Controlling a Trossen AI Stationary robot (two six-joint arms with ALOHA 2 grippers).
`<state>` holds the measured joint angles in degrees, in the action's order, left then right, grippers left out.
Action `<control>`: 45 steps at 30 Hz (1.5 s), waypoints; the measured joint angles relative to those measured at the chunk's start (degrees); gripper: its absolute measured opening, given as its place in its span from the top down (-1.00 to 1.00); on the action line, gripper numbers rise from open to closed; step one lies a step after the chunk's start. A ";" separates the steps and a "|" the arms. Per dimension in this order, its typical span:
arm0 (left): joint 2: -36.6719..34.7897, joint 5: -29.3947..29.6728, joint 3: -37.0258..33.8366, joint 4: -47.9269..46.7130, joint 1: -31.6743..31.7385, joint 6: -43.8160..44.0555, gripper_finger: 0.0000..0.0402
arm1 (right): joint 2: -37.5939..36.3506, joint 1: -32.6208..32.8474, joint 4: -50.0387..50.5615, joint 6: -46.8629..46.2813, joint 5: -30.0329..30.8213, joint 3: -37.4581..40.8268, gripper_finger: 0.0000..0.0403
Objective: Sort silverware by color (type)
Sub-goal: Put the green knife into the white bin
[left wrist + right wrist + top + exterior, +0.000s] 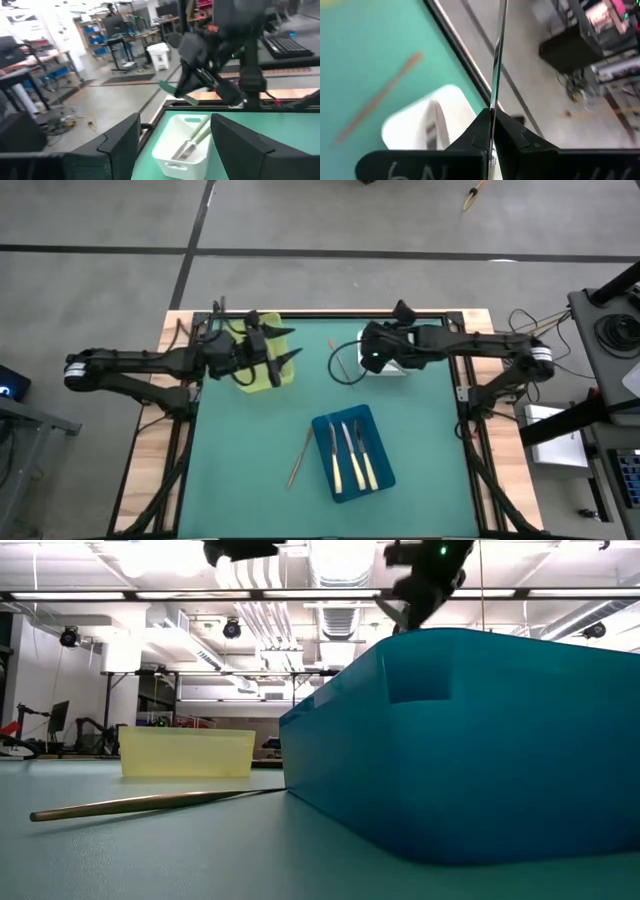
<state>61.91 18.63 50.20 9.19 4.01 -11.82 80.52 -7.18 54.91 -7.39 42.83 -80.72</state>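
Three knives (351, 454) with yellow handles lie side by side in the blue tray (380, 470) on the green desk (250, 450). A thin gold stick (300, 458) lies just beside that tray. The right claw (491, 122) is pinched shut on a thin silver knife (498, 50) above the white tray (415, 122). The left claw (283, 345) hangs wide open and empty over the yellow tray (262, 383).
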 joint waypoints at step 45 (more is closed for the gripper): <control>-14.21 4.90 -10.26 3.29 -0.04 -3.56 -0.11 | 19.59 -11.89 26.92 -0.35 -15.83 -4.40 0.96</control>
<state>47.70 23.53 39.94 12.48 3.97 -15.38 100.11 -19.07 81.83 -7.74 27.00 -85.12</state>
